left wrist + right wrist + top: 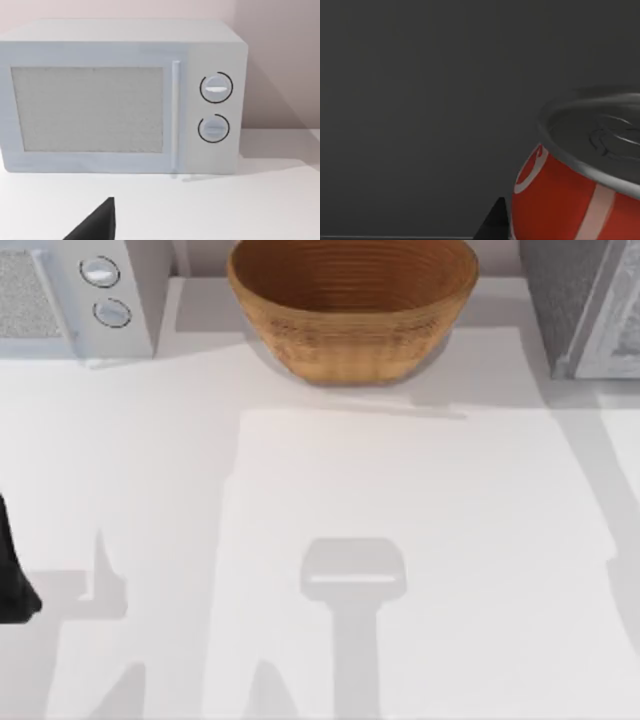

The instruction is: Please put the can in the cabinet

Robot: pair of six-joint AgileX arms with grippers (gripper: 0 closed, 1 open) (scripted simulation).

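The surface (420, 540) is being seen from above. At its far right corner a grey cabinet (585, 305) is standing, at its far left corner a white microwave (75, 295), and at the middle of the far edge a wicker basket (352, 305).

In the right wrist view the can (570, 200) is being seen very close to the camera, red with white lettering and a silver top, in front of a dark grey wall that is judged to be the cabinet's interior. A dark fingertip (495, 222) of the right claw is lying just beside the can; whether the can is being pinched cannot be told.

The left arm (12, 580) is being kept idle at the left edge of the surface, facing the microwave; its claw's state cannot be told.

The step in hand is judged to be the placing. The can is best lowered upright until its base is resting flat, and only then released, with the claw being drawn straight back clear of the cabinet walls.
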